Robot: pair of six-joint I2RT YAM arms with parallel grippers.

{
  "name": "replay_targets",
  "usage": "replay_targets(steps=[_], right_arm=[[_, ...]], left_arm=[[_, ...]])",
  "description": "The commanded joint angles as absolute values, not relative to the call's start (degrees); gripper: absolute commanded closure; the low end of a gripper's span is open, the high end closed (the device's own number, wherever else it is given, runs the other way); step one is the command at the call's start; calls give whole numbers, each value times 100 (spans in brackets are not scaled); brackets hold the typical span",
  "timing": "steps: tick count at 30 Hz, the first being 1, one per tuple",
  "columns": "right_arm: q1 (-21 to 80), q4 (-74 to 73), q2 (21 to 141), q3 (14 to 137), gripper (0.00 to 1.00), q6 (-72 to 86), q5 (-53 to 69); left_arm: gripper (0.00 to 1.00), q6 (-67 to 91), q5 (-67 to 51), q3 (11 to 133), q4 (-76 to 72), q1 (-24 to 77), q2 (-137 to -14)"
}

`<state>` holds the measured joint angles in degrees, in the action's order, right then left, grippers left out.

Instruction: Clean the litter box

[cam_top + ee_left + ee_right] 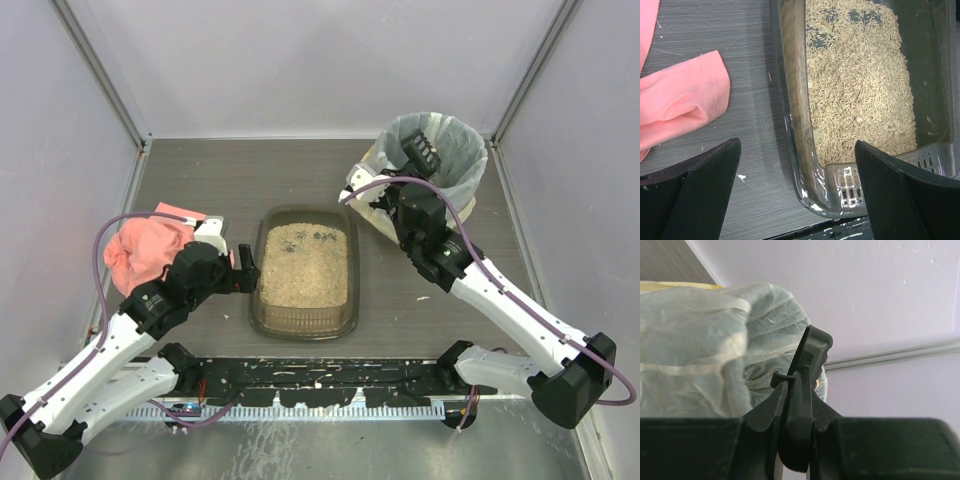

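Left end effector (796,144) released by litter box (304,322) — right end effector (799,395) seemingly grasping scoop (422,150).

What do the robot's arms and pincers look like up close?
The left arm and right arm are white tubes linked by chunky black joints. A thin purple cable loops along each. The left gripper and right gripper are black, two-fingered.

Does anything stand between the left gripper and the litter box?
Nothing visible does. The left gripper is open right at the left wall of the litter box. The pink cloth lies further left, apart from the box.
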<state>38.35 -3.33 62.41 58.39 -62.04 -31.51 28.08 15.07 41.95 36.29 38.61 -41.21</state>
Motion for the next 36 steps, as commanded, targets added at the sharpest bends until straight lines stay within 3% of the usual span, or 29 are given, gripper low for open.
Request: replay_targets(steps=[1, 7, 17, 27, 36], right_arm=[[3737, 437, 6237, 5951, 97, -5803, -3554], [3418, 1213, 5928, 6005, 97, -4810, -3962], [2954, 2483, 4484, 5327, 99, -1850, -3046], [2953, 1218, 3562, 5031, 99, 705, -776], [2956, 286, 3595, 4696, 99, 1926, 1288]], left_arm=[[2, 2842, 1567, 4184, 3477, 3840, -4000], [2, 2830, 1549, 4217, 3472, 3832, -4055], [2, 2865, 1475, 4187, 3392, 3841, -4146], [2, 2841, 1485, 4199, 3368, 3840, -4175], [2, 2825, 1494, 4194, 3426, 3840, -4084]])
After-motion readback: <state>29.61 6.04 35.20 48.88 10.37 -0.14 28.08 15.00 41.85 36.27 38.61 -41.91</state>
